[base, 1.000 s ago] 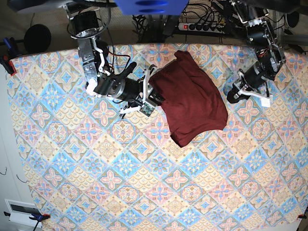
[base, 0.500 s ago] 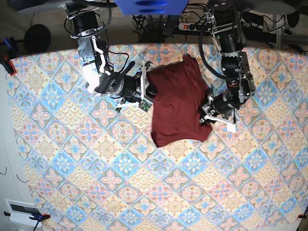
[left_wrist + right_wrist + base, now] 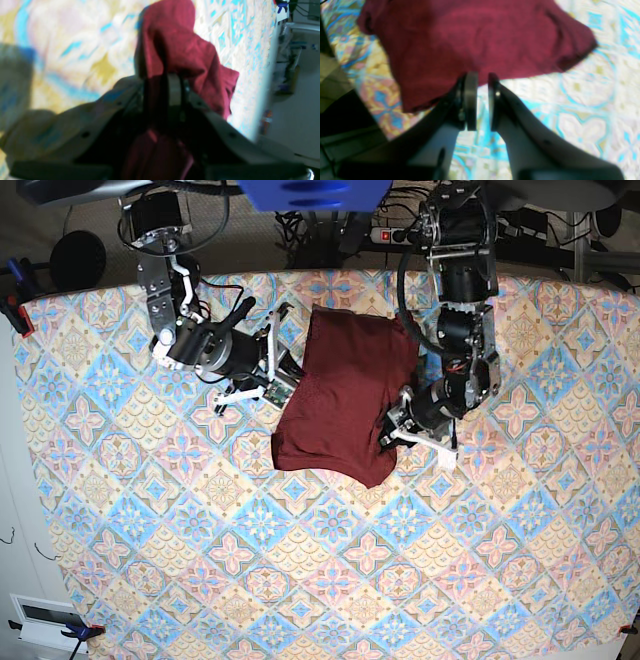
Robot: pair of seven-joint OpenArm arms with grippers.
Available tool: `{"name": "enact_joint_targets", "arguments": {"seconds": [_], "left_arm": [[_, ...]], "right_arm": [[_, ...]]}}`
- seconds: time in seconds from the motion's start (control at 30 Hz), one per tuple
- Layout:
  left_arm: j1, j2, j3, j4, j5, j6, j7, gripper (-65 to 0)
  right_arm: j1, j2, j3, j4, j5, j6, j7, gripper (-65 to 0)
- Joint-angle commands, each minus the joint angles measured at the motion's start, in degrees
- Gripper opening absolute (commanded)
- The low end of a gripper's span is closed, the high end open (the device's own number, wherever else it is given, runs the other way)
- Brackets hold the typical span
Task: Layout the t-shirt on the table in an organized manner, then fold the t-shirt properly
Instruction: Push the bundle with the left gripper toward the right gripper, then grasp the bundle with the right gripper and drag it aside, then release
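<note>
Moved: since the frame a second back I've seen the t-shirt (image 3: 345, 395) dragged leftward across the counter (image 3: 300, 580), and my left pincer (image 3: 392, 432) has come in from the right to the garment's edge.
Surface: the counter wears a cloth of pastel blue, pink and cream diamond tiles with floral motifs, lying flat.
Room: beyond the counter's far edge I see a power strip (image 3: 420, 235) and dark cables on the floor.
Left pincer: clamped on a bunched fold of the t-shirt (image 3: 180, 55); cloth rises ahead of its tips and also sits behind them, against the body.
Right pincer (image 3: 283, 372): its fingers (image 3: 470, 100) are nearly together with a narrow gap; the t-shirt's hem (image 3: 475, 45) is right at the tips, and I cannot tell whether cloth is pinched.
Only overhead: the whole garment, a rumpled rough rectangle between the two pincers.
Only wrist views: the jaw gaps, both blurred.
Material: soft dark maroon knit, plain, creased.
</note>
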Motion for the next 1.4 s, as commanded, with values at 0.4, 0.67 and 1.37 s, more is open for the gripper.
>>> {"name": "enact_joint_targets", "arguments": {"seconds": [0.4, 0.67, 1.37], "left_arm": [[8.6, -12.6, -8.8, 4.7, -13.7, 0.0, 4.3, -54.2], [11.9, -12.5, -9.2, 13.7, -14.3, 0.0, 6.7, -54.2], [13.7, -10.6, -8.9, 19.7, -14.3, 0.0, 8.8, -54.2]], "right_arm": [[7.5, -9.7, -16.7, -7.8, -6.8, 0.2, 1.2, -57.6], [15.1, -14.5, -24.5, -21.6, -7.0, 0.2, 1.3, -60.3], [19.5, -6.2, -24.2, -35.0, -6.9, -2.0, 1.1, -62.1]]}}
